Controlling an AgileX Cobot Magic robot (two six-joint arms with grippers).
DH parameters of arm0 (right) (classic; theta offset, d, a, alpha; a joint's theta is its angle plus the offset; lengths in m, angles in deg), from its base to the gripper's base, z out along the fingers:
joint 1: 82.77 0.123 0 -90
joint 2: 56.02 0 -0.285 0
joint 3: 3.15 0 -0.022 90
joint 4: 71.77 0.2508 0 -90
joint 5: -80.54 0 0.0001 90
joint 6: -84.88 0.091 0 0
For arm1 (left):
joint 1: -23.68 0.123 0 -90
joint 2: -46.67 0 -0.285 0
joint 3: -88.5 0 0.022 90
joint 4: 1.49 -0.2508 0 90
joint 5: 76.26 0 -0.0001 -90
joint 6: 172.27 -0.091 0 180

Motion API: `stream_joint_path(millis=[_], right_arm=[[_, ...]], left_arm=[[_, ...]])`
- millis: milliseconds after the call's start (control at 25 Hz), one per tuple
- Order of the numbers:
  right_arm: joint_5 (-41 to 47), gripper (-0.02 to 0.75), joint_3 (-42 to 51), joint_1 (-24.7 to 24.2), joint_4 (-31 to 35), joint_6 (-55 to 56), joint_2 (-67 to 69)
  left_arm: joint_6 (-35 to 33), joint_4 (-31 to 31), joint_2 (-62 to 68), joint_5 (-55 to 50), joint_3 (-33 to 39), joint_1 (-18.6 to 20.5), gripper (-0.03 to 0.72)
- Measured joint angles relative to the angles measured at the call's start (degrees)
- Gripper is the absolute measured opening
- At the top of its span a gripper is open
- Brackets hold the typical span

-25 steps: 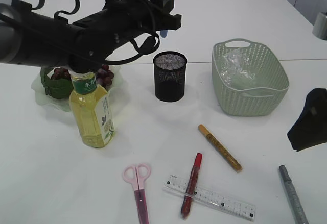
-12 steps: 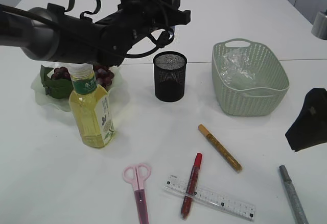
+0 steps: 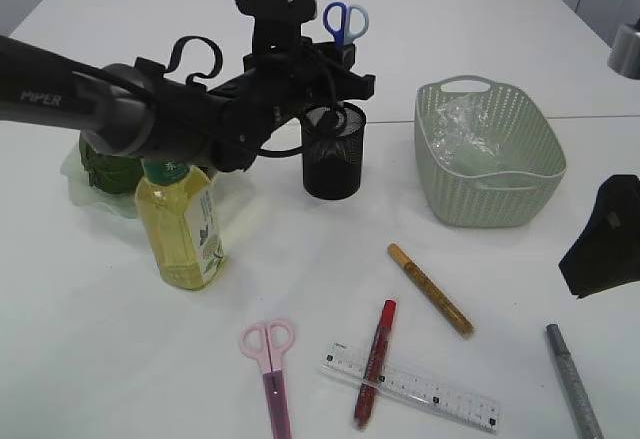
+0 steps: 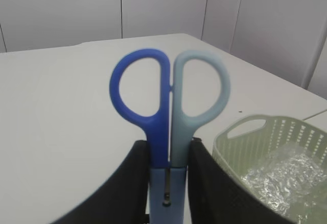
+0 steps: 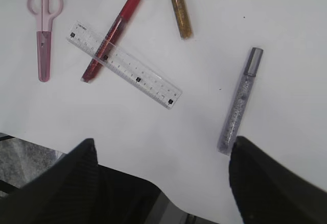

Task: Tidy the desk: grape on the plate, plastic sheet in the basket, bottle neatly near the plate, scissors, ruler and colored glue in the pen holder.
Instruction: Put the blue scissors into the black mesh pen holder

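The left gripper (image 4: 168, 157) has its jaws clamped on the blue scissors (image 3: 345, 24), held upright, handles up, blades pointing down into the pen holder (image 3: 333, 149) directly below; the right gripper's jaws hover apart over the tabletop (image 5: 286, 25)

Your left arm (image 3: 150, 124): matte black tube, white "PIPER" lettering near shoulder end, black cables looping above wrist, grey-topped camera block at wrist. Left gripper (image 4: 168, 183): black curved fingers. Your right gripper (image 5: 163, 183): two black textured fingers, wide gap.
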Motion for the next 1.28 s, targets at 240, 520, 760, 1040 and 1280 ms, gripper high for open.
stream_joint_path(millis=[240,520,760,1040,1280], right_arm=[[0.0,0.582,0.0,0.0,0.0,0.0,0.0],[0.0,0.582,0.0,0.0,0.0,0.0,0.0],[0.0,0.583,0.0,0.0,0.0,0.0,0.0],[0.0,0.583,0.0,0.0,0.0,-0.22,0.0],[-0.35,0.583,0.0,0.0,0.0,-0.22,0.0]], left_arm=[[-1.21,0.0,1.02,0.36,0.0,0.0,0.162],[-4.19,0.0,1.02,0.5,0.0,0.0,0.203],[-4.44,0.0,1.02,0.62,0.0,0.0,0.281],[-4.47,0.0,1.02,0.59,0.0,0.0,0.286],[-4.56,-0.04,-3.86,-6.84,0.0,-0.1,0.281]])
